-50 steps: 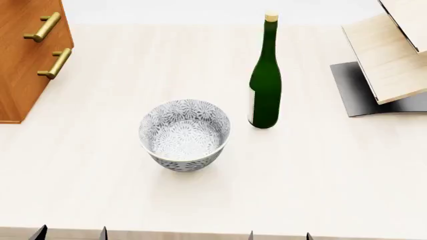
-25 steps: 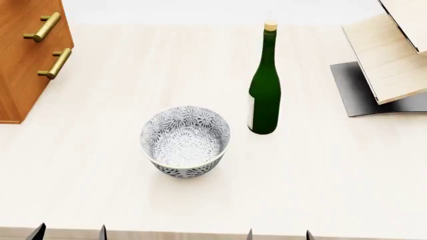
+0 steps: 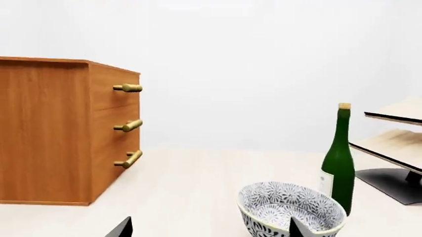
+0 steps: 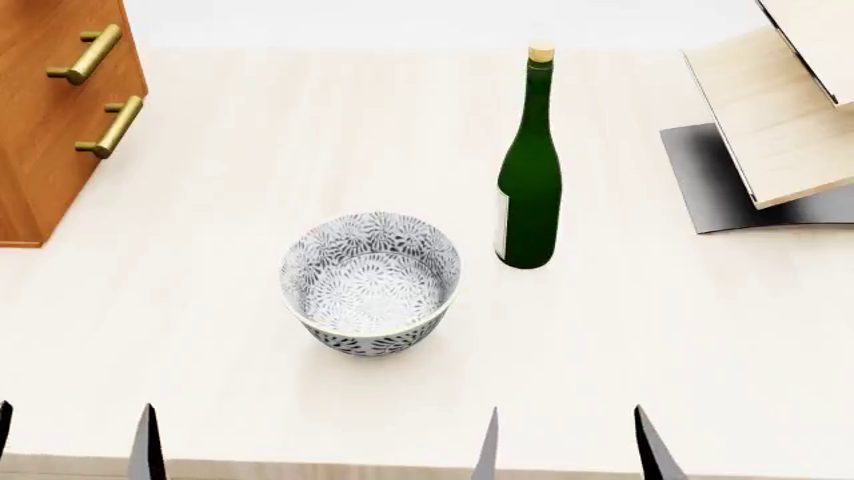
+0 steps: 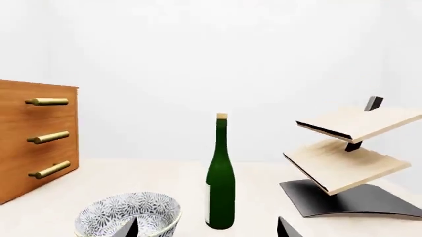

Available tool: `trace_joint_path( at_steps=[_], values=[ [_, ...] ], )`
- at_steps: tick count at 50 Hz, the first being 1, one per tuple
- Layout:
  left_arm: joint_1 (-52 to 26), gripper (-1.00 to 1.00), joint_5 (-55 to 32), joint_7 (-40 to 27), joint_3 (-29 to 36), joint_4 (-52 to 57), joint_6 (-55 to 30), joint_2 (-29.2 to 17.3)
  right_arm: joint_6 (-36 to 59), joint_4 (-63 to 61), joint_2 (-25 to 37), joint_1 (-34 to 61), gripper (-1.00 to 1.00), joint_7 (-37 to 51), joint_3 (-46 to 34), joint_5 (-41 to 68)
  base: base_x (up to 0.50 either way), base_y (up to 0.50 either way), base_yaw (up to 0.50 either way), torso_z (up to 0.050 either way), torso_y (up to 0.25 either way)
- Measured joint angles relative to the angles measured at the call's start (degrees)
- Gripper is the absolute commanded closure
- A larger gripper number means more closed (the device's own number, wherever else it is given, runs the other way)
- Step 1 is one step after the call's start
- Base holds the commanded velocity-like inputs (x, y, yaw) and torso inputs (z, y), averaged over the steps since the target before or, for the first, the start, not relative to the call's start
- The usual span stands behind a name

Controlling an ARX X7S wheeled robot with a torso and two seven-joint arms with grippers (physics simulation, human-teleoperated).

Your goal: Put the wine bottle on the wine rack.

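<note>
The wine bottle (image 4: 529,170), dark green with a tan cork and pale label, stands upright on the pale table, apart from both grippers. It also shows upright in both wrist views (image 3: 339,163) (image 5: 221,182). The wine rack (image 4: 781,110) has slanted light-wood boards on a grey metal base at the far right (image 5: 349,148). My right gripper (image 4: 571,450) is open and empty at the near edge, short of the bottle (image 5: 206,231). My left gripper (image 4: 74,450) is open and empty at the near left (image 3: 208,232).
A patterned grey-white bowl (image 4: 371,283) sits left of the bottle, nearer to me. A brown wooden cabinet (image 4: 54,110) with brass handles stands at the far left. The table's near edge (image 4: 334,466) runs just under the fingertips.
Both grippers' fingertips have come further into the head view from the near edge. The bottle and bowl sit slightly lower in the view than one second ago.
</note>
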Motion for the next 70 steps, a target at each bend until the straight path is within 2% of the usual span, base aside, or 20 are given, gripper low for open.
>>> trace_joint_path(
  at_steps=[7, 15, 34, 70],
  values=[
    [2.59, -1.00, -0.15, -0.74, -0.01, 6.81, 1.34, -0.92, -1.42, -7.10, 1.04, -2.64, -1.00, 0.96, -0.76, -1.34, 0.00, 0.00, 0.00, 0.000, 0.000],
    [6.06, -1.00, -0.56, -1.06, -0.40, 11.78, 7.87, -1.42, -7.92, -11.50, 1.91, -5.51, -1.00, 2.10, -1.07, -2.71, 0.00, 0.00, 0.00, 0.000, 0.000],
    [10.52, -1.00, 0.79, -2.07, -0.16, 14.59, 19.56, -1.62, -20.58, -15.03, 3.04, -10.10, -1.00, 4.66, -1.85, -5.85, 0.00, 0.00, 0.00, 0.000, 0.000],
    [11.21, -1.00, 1.78, -4.18, 1.50, 15.20, 21.48, -3.46, -22.97, -15.84, 5.16, -11.27, -1.00, 6.01, -3.73, -5.85, 0.15, 0.00, 0.00, 0.000, 0.000]
  ],
)
